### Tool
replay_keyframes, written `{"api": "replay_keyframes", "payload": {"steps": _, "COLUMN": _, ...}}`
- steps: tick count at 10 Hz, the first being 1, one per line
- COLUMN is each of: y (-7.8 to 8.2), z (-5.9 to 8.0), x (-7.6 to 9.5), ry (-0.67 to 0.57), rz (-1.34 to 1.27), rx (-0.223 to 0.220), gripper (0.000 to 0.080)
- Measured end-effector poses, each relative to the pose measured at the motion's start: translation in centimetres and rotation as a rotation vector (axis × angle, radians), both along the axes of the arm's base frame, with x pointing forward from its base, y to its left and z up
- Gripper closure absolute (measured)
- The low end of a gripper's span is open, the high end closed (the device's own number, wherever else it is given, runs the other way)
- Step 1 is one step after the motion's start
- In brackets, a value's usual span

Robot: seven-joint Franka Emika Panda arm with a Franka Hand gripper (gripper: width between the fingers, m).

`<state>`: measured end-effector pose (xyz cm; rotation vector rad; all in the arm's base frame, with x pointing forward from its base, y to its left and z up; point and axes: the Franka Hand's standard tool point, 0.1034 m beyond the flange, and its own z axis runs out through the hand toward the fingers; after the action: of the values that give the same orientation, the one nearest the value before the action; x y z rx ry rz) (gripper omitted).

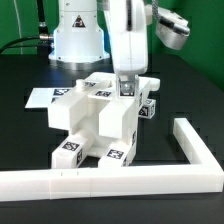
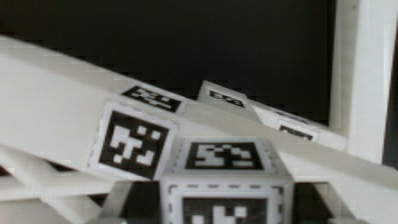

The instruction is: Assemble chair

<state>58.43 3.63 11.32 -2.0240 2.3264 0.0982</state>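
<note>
The chair (image 1: 95, 122) is a chunky white structure of tagged slabs and blocks in the middle of the black table. My gripper (image 1: 127, 88) comes straight down onto its upper far side, towards the exterior view's right. Its dark fingers sit against both sides of a small tagged cube (image 1: 127, 96) on top of the structure. In the wrist view the gripper (image 2: 224, 208) has that cube (image 2: 222, 158) filling the space between the jaws, with dark fingers (image 2: 139, 200) close on each side. A tagged slab (image 2: 134, 135) of the chair lies just behind the cube.
The long white L-shaped border rail (image 1: 150, 180) runs along the near edge and up the exterior view's right side. The marker board (image 1: 42, 97) lies flat on the table at the exterior view's left. The robot base (image 1: 78, 35) stands behind.
</note>
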Motion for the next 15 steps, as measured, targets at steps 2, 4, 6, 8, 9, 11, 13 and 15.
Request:
{"api": "replay_keyframes", "payload": {"steps": 2, "y": 0.2, "z": 0.0, "x": 0.1, "ry": 0.008, "rz": -0.148, "rx": 0.01, "gripper": 0.0512}}
{"api": "replay_keyframes", "payload": {"steps": 4, "y": 0.4, "z": 0.0, "x": 0.2, "ry": 0.011, "rz": -0.251, "rx": 0.017, "gripper": 0.0512}}
{"api": "replay_keyframes", "payload": {"steps": 6, "y": 0.6, "z": 0.0, "x": 0.3, "ry": 0.013, "rz": -0.345, "rx": 0.023, "gripper": 0.0512}}
{"api": "replay_keyframes", "payload": {"steps": 8, "y": 0.8, "z": 0.0, "x": 0.5, "ry": 0.012, "rz": -0.433, "rx": 0.033, "gripper": 0.0512}}
{"api": "replay_keyframes", "payload": {"steps": 9, "y": 0.9, "z": 0.0, "x": 0.5, "ry": 0.011, "rz": -0.435, "rx": 0.034, "gripper": 0.0512}}
{"api": "replay_keyframes", "payload": {"steps": 11, "y": 1.1, "z": 0.0, "x": 0.6, "ry": 0.006, "rz": -0.431, "rx": 0.049, "gripper": 0.0512}}
{"api": "replay_keyframes", "payload": {"steps": 13, "y": 1.1, "z": 0.0, "x": 0.5, "ry": 0.005, "rz": -0.386, "rx": 0.049, "gripper": 0.042}}
{"api": "replay_keyframes", "payload": {"steps": 15, "y": 0.7, "z": 0.1, "x": 0.6, "ry": 0.015, "rz": -0.157, "rx": 0.05, "gripper": 0.017}}
